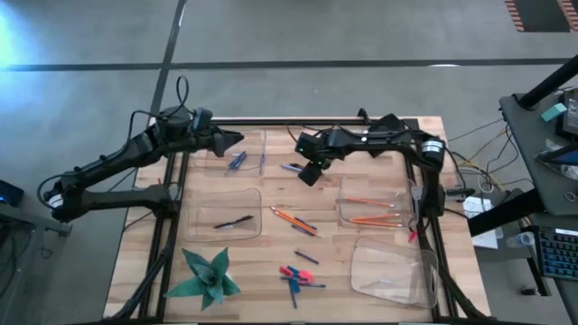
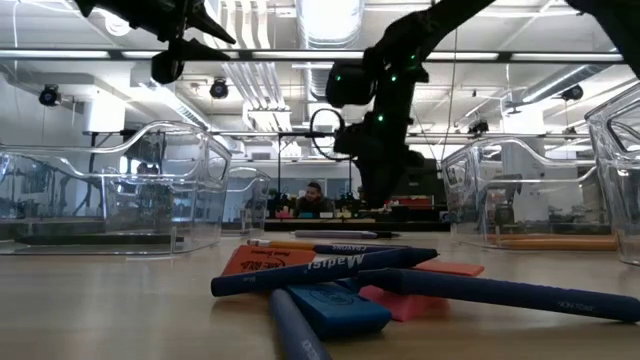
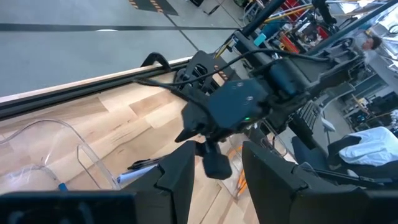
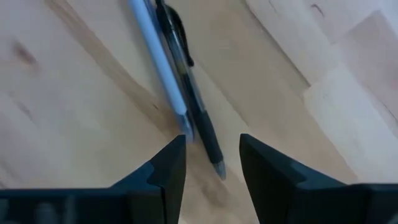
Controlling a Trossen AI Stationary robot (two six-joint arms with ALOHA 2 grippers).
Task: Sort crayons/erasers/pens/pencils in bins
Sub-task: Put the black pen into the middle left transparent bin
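Note:
Two pens lie side by side on the bare wood, one black [image 4: 198,118] and one pale [image 4: 157,62], and show in the high view as a small pair [image 1: 291,167]. My right gripper [image 4: 211,155] hovers just above them, pointing steeply down, open, its fingers on either side of the pens' near ends without touching. Loose orange pencils [image 1: 293,219] lie mid-table. Pink and blue erasers with blue crayons [image 1: 296,275] lie in a heap near the front. My left gripper [image 1: 233,140] hangs open above the far-left bin [image 1: 237,155], holding nothing.
Four clear bins: the far-left one holds blue sticks, the near-left [image 1: 221,217] a black pen, the far-right [image 1: 375,206] orange pencils, and the near-right [image 1: 393,266] stands at the front. A green folded-paper shape [image 1: 208,275] sits at the front left. A blue crayon [image 1: 305,257] lies alone.

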